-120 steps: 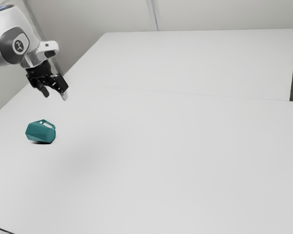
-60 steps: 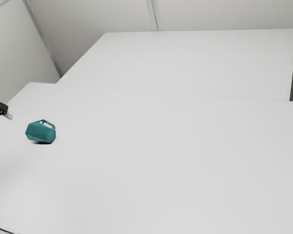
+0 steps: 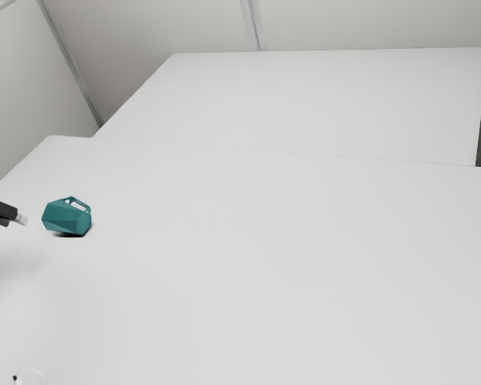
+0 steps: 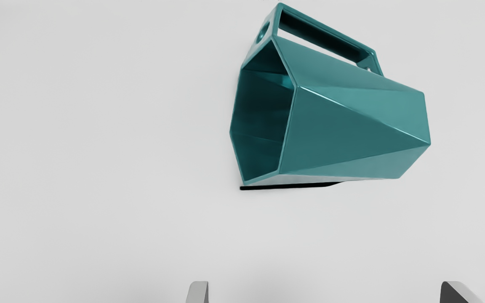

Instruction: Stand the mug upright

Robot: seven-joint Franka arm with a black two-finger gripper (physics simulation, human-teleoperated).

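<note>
Exterior view: a teal faceted mug (image 3: 66,218) lies on its side on a white table (image 3: 264,265), toward the exterior view's left, handle (image 3: 78,202) uppermost. The black gripper (image 3: 13,216) is near it, at the exterior view's left edge.

Wrist view: the gripper's (image 4: 326,291) two fingers are spread wide; the mug lies beyond their tips, apart from them, its hollow mouth (image 4: 263,113) visible.

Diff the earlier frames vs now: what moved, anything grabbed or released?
Gripper moved: from above the mug it swung toward the exterior view's left, then came down beside it. A white rounded shape has entered at the exterior view's lower-left corner. Nothing grabbed or released. Mug unchanged, lying on its side.
</note>
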